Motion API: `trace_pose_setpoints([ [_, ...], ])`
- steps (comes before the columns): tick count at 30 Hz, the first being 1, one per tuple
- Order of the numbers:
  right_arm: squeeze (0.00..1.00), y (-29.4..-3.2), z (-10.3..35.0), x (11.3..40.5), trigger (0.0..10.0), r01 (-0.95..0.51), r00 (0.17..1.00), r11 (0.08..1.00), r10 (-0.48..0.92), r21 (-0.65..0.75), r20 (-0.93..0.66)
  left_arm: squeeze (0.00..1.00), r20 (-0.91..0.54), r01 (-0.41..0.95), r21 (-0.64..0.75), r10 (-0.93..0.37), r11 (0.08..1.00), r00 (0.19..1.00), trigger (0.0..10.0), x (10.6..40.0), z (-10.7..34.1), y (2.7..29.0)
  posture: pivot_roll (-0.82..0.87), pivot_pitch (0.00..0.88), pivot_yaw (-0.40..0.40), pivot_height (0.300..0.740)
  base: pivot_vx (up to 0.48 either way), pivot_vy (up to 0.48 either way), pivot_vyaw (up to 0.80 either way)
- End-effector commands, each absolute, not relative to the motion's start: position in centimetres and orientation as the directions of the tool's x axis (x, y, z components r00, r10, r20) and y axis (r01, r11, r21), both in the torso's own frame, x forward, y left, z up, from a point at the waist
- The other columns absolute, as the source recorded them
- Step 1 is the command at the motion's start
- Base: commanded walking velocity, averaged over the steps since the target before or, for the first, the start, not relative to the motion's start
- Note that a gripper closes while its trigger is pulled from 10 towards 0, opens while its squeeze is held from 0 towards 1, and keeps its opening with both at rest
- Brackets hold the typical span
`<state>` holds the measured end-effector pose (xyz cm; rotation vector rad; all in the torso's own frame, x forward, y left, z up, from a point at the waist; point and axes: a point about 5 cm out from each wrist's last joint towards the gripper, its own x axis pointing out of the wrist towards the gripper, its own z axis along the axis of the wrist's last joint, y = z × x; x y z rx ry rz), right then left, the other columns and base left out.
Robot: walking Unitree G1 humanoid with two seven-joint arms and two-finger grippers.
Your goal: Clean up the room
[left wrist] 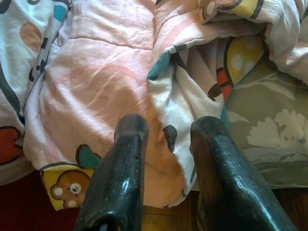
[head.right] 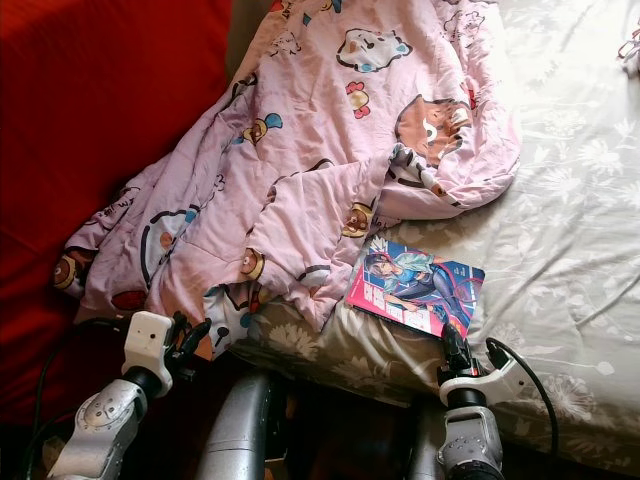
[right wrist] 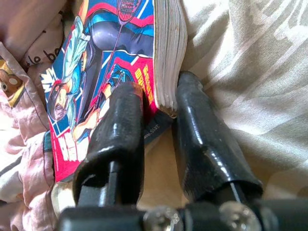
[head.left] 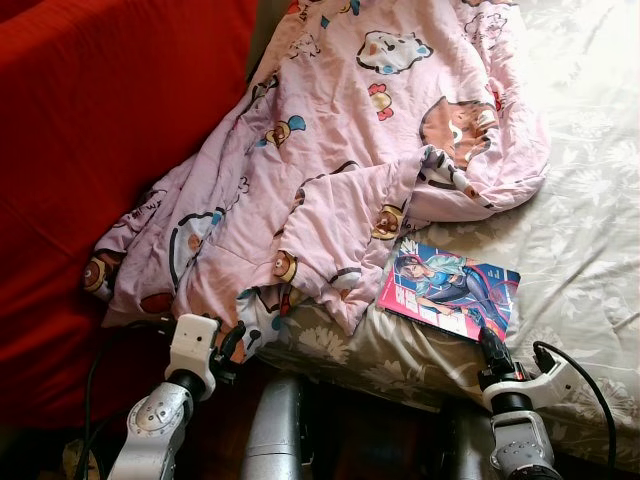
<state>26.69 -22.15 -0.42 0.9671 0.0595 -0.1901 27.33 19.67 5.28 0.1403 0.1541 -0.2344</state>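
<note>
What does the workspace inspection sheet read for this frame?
Surface: bed sheet, pale floral, wrinkled.
Job's things: pink cartoon blanket crumpled, spilling over the bed edge; comic book flat near the edge, beside the blanket.
Clutter: red-and-white thing partly in view at the bed's far right.
Grippers: left hand open at the blanket's hanging hem; right hand astride the book's corner, one finger on the cover, one along the page edge.
Cables: black cable looping by the right wrist.
Surroundings: red fabric left of the bed.

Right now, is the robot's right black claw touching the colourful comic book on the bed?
Touching. The right wrist view shows the right gripper at the thick colourful comic book, one finger lying on the cover, the other against the page edges at its corner.
</note>
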Motion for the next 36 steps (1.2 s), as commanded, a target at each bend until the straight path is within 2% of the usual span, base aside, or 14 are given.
trace_pose_setpoints([
  [1, 0.0, -21.2, -1.8, 25.7, 0.0, 0.245, 0.97, 0.522, -0.125, 0.817, -0.21, 0.0, -0.214, 0.234, 0.133, -0.203, 0.963, 0.956, 10.0, 26.6, 4.3, 20.3, 0.17, 0.23, 0.166, 0.602, 0.0, 0.0, 0.0],
  [5, 0.0, -21.5, -1.6, 25.8, 0.0, 0.246, 0.969, 0.518, -0.145, 0.819, -0.199, 0.0, -0.213, 0.233, 0.132, -0.202, 0.964, 0.956, 10.0, 26.8, 4.3, 20.2, 0.16, 0.221, 0.161, 0.602, 0.0, 0.0, 0.0],
  [9, 0.0, -21.8, -0.1, 26.8, 0.0, 0.173, 0.981, 0.526, -0.169, 0.833, -0.097, 0.0, -0.209, 0.225, 0.127, -0.196, 0.966, 0.958, 10.0, 27.2, 4.2, 19.9, 0.15, 0.204, 0.148, 0.602, 0.0, 0.0, 0.0],
  [13, 0.0, -22.5, 2.1, 27.7, 0.0, 0.156, 0.968, 0.61, -0.252, 0.777, 0.005, 0.0, -0.196, 0.212, 0.113, -0.187, 0.971, 0.963, 10.0, 27.8, 4.2, 19.4, 0.12, 0.174, 0.129, 0.602, 0.0, 0.0, 0.0],
  [15, 0.0, -22.6, 2.5, 27.8, 0.0, 0.149, 0.966, 0.618, -0.259, 0.772, 0.021, 0.0, -0.193, 0.208, 0.111, -0.184, 0.972, 0.964, 10.0, 27.9, 4.2, 19.3, 0.12, 0.165, 0.123, 0.602, 0.0, 0.0, 0.0],
  [19, 0.0, -22.5, 4.4, 28.5, 0.0, 0.094, 0.963, 0.678, -0.247, 0.729, 0.105, 0.0, -0.181, 0.197, 0.099, -0.177, 0.975, 0.967, 10.0, 28.4, 4.2, 18.9, 0.1, 0.136, 0.106, 0.602, 0.0, 0.0, 0.0],
  [25, 0.0, -22.4, 6.3, 28.8, 0.0, 0.103, 0.962, 0.784, -0.236, 0.613, 0.139, 0.0, -0.166, 0.176, 0.086, -0.16, 0.981, 0.973, 10.0, 29.1, 4.3, 18.6, 0.07, 0.104, 0.081, 0.602, 0.0, 0.0, 0.0],
  [26, 0.0, -22.0, 7.0, 28.8, 0.5, 0.09, 0.968, 0.83, -0.204, 0.551, 0.149, 0.0, -0.156, 0.162, 0.078, -0.148, 0.984, 0.977, 10.0, 29.3, 4.4, 18.5, 0.07, 0.097, 0.072, 0.602, 0.0, 0.0, 0.0],
  [27, 0.0, -22.0, 7.0, 28.8, 0.5, 0.09, 0.968, 0.83, -0.204, 0.551, 0.149, 0.0, -0.156, 0.162, 0.078, -0.148, 0.984, 0.977, 10.0, 29.3, 4.4, 18.5, 0.07, 0.097, 0.072, 0.602, 0.0, 0.0, 0.0],
  [28, 0.0, -21.6, 7.6, 28.9, 10.0, 0.08, 0.974, 0.875, -0.17, 0.477, 0.148, 0.0, -0.148, 0.147, 0.064, -0.136, 0.987, 0.98, 10.0, 29.6, 4.5, 18.4, 0.07, 0.088, 0.062, 0.602, 0.0, 0.0, 0.0],
  [30, 0.0, -21.4, 7.7, 28.8, 10.0, 0.081, 0.977, 0.891, -0.159, 0.447, 0.141, 0.0, -0.146, 0.142, 0.057, -0.132, 0.988, 0.98, 10.0, 29.6, 4.5, 18.3, 0.06, 0.086, 0.06, 0.602, 0.0, 0.0, 0.0],
  [32, 0.0, -20.7, 8.5, 28.5, 10.0, 0.03, 0.983, 0.94, -0.089, 0.341, 0.159, 0.0, -0.145, 0.133, 0.046, -0.125, 0.99, 0.981, 10.0, 29.8, 4.3, 18.0, 0.04, 0.074, 0.042, 0.602, 0.0, 0.0, 0.0],
  [36, 0.0, -20.8, 9.2, 28.4, 10.0, 0.03, 0.985, 0.972, -0.069, 0.232, 0.16, 0.0, -0.139, 0.106, 0.025, -0.101, 0.994, 0.985, 10.0, 30.0, 4.2, 17.8, 0.04, 0.07, 0.033, 0.602, 0.0, 0.0, 0.0],
])
